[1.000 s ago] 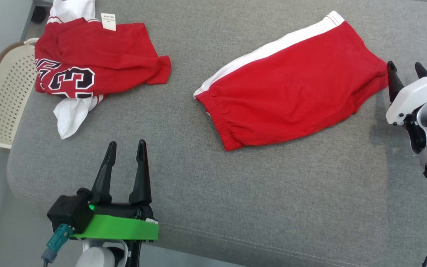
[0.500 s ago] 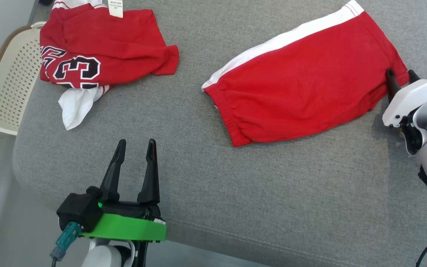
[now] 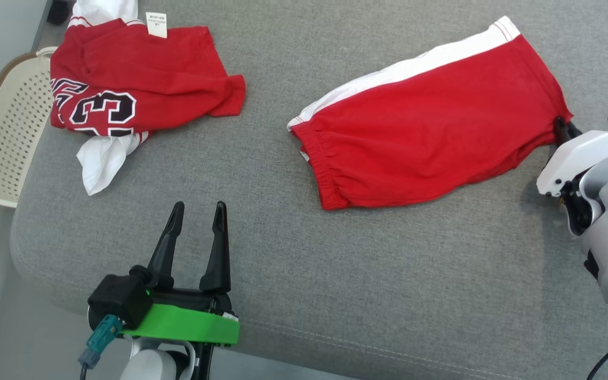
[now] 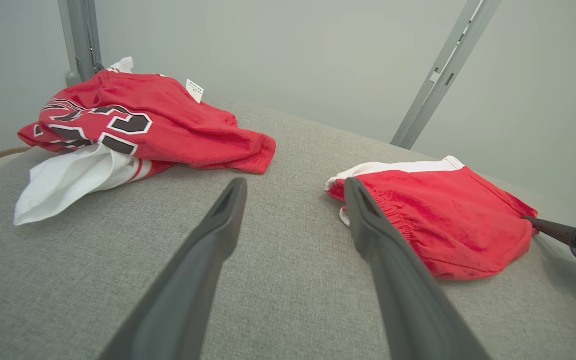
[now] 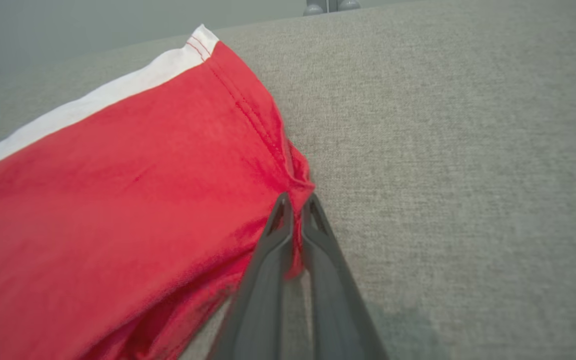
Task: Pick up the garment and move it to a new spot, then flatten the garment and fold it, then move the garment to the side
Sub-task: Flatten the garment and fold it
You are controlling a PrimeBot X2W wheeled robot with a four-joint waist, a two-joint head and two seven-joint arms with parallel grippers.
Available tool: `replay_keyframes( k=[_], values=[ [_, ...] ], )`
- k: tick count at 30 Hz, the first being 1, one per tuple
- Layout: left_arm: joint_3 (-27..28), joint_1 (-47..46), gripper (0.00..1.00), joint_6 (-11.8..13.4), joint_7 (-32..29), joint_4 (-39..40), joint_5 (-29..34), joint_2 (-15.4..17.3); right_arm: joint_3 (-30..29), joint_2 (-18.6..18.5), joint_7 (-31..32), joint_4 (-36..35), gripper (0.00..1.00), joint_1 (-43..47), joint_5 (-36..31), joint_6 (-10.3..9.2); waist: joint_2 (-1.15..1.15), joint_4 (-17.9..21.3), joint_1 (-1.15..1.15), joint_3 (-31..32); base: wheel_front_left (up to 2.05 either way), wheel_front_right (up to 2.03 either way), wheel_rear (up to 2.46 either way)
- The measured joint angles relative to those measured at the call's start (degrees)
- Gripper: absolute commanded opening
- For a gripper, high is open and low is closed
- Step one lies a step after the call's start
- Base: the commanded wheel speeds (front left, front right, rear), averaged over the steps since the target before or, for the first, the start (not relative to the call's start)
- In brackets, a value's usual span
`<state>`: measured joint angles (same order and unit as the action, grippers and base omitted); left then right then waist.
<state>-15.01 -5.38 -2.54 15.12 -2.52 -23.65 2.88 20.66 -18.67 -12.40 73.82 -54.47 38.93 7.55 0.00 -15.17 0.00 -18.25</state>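
At the far left a basket [image 3: 3,153] sits beside the grey cushion [image 3: 335,295]. On the cushion's left end lies a crumpled red jersey [image 3: 140,84], with a white piece poking out under it. Nearer the robot, the left pincer [image 3: 199,207] hovers released above bare cushion, well apart from both garments. Right of centre the red shorts [image 3: 425,137] lie spread out, white stripe along the far edge and waistband toward the left. At their right-hand hem corner the right pincer [image 5: 297,200] is clenched on a pinch of red cloth, which puckers at the tips.

The step in hand looks like the flattening: tugging the shorts' hem corner straight. The next move likely calls for a pull on that corner, low enough for the cloth to stay on the cushion, taking care that so small a pinch does not slip. The left pincer may be needed at the waistband.

Count: one basket, one jersey, one pair of shorts, two pincers.
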Motion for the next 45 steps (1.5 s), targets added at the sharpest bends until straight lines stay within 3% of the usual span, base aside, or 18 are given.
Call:
replay_keyframes(
  k=[8,15,23,30,31,32,33,40,45],
  values=[
    [0.60,0.99,1.00,0.02,0.00,-0.84,1.03,-0.01,-2.16,2.69,-2.16,-0.93,0.00,5.52,1.60,-0.01,0.00,2.73,0.00,2.87,0.00,0.00,0.00],
    [0.59,1.79,1.00,-0.05,0.00,-1.34,1.53,-0.01,-3.22,3.80,-2.55,-6.67,0.00,11.73,1.80,-0.01,0.00,5.29,0.00,5.26,0.00,0.00,0.00],
    [0.32,2.77,1.00,-0.05,0.00,-2.04,1.60,-0.02,-8.33,3.52,-2.61,-15.34,0.00,19.72,-2.10,-0.01,0.00,7.76,0.00,7.61,0.00,0.00,0.00],
    [0.93,3.00,1.00,-0.23,0.00,-2.91,1.92,-0.02,-11.94,5.92,-2.55,-19.36,0.00,25.58,-5.86,-0.02,0.00,9.17,0.00,8.72,0.00,0.00,0.00],
    [0.96,3.02,1.00,-0.23,0.00,-2.97,2.00,-0.02,-12.44,6.22,-2.14,-19.89,0.06,26.08,-6.26,-0.02,0.00,9.28,0.00,8.84,0.00,0.00,0.00],
    [0.97,3.02,1.00,-0.23,0.00,-3.04,2.01,-0.02,-12.90,6.55,-1.74,-20.49,0.42,26.57,-6.83,-0.02,0.00,9.38,0.00,8.95,0.00,0.00,0.00],
    [0.97,3.02,1.00,-0.23,0.00,-3.04,2.01,-0.02,-12.90,6.55,-1.74,-20.49,1.00,26.57,-6.83,-0.02,0.00,9.38,0.00,8.95,0.00,0.00,0.00],
    [0.79,3.60,1.00,-0.30,0.00,-4.42,3.78,-0.02,-17.55,7.36,0.15,-25.39,1.00,30.06,-11.00,-0.02,0.00,9.73,0.00,10.07,0.00,0.00,0.00],
    [2.25,4.13,1.00,0.55,0.01,-6.19,4.20,-0.03,-23.05,9.47,-1.14,-34.84,1.00,34.67,-16.93,-0.02,0.00,9.96,0.00,12.06,0.00,0.00,0.00]
  ],
)
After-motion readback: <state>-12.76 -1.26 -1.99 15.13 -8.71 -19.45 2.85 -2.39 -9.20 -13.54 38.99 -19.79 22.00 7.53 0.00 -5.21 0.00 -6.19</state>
